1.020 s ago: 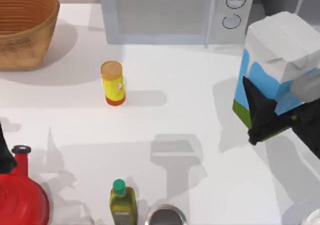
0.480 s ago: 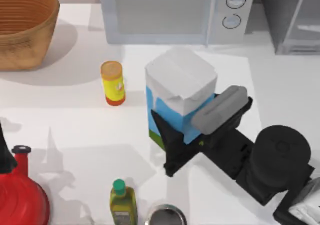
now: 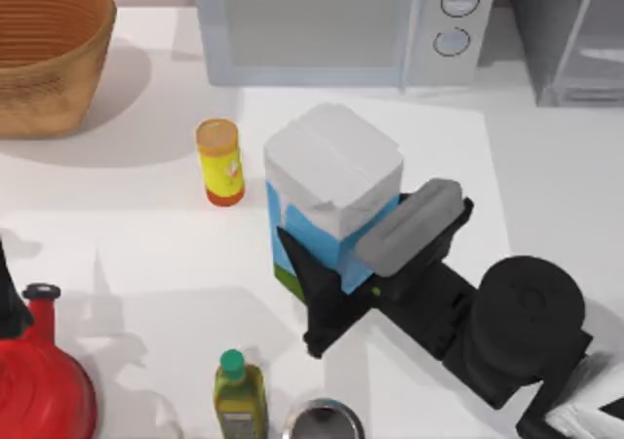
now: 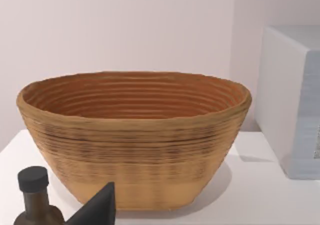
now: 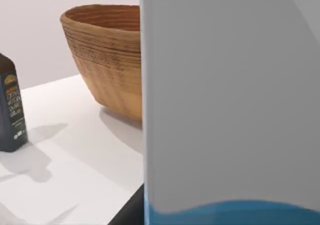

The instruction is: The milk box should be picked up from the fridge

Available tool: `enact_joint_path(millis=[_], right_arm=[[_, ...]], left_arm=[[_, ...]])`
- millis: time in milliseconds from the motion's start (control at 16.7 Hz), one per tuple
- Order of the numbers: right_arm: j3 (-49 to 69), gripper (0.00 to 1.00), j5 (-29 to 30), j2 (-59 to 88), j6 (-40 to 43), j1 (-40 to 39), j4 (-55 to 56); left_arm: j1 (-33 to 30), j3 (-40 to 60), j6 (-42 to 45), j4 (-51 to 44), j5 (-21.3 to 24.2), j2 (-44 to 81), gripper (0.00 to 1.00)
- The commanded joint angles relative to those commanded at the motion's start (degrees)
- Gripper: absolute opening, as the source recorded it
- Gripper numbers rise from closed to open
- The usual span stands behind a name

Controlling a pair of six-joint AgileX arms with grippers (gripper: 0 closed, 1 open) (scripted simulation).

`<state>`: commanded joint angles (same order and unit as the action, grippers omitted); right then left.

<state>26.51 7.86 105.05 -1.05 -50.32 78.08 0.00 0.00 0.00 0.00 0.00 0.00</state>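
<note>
Top view: right tool [image 3: 356, 283] grips milk box [image 3: 331, 180] over white table [image 3: 146, 254].

The milk box [image 3: 327, 180], a carton with a white folded top, light-blue sides and a green patch at its lower corner, is sitting tilted out over the middle of the counter, well apart from the fridge [image 3: 570, 34] and to that cabinet's left and nearer the camera's lower edge. The right end effector [image 3: 356, 283] is clamping it from its lower right side. The fridge, dark grey with a pale-grey-framed glassy panel, is standing at the far right corner.
</note>
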Motion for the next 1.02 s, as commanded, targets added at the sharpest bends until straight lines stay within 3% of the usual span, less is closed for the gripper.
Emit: enact_joint_path(millis=[540,900,1020], right_arm=[[11.02,0.0,-0.7,14.67,0.06,0.78,3.44],[12.74,0.0,-0.86,16.3,0.19,0.94,3.99],[12.74,0.15,-0.86,16.3,0.19,0.94,3.99]], left_arm=[[0.0,0.0,0.0,0.0,0.0,0.0,1.0],[0.0,0.0,0.0,0.0,0.0,0.0,1.0],[0.0,0.0,0.0,0.0,0.0,0.0,1.0]])
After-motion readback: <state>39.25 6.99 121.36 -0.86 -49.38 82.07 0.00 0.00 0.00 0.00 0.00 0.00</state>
